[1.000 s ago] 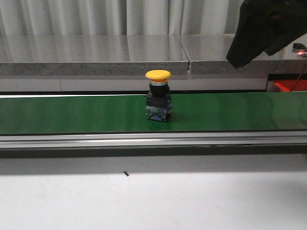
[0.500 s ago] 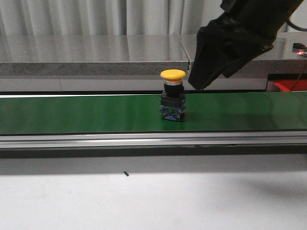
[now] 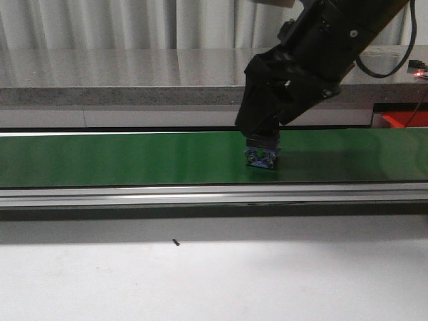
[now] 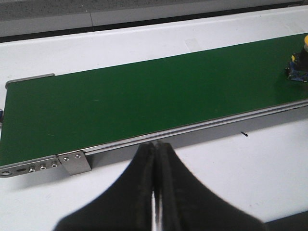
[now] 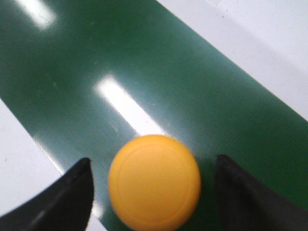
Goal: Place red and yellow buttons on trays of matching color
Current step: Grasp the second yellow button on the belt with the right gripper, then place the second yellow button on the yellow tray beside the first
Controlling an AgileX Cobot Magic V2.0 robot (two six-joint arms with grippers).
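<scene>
Since a second ago your right arm has swung down from the top right corner and now sits over the yellow button (image 3: pixel 261 158), which has itself ridden along the green conveyor belt (image 3: pixel 120 159) toward the right. From the front, the black arm covers the yellow cap and the upper body; you can only see the blue and black base poking out below, standing on the belt.

Look through the right wrist camera: the right gripper (image 5: pixel 153 192) has its jaws spread wide, one black finger on each side of the round yellow cap (image 5: pixel 154 181), with green belt showing in the gaps between cap and fingers. No contact that you can see; that view is a little blurred.

Your left gripper (image 4: pixel 155 192) has its fingers pressed together with nothing between them, hovering over the white table (image 4: pixel 231 168) just off the belt's metal rail (image 4: pixel 192 129). In that view the button shows at the far end of the belt, cut by the frame edge.
</scene>
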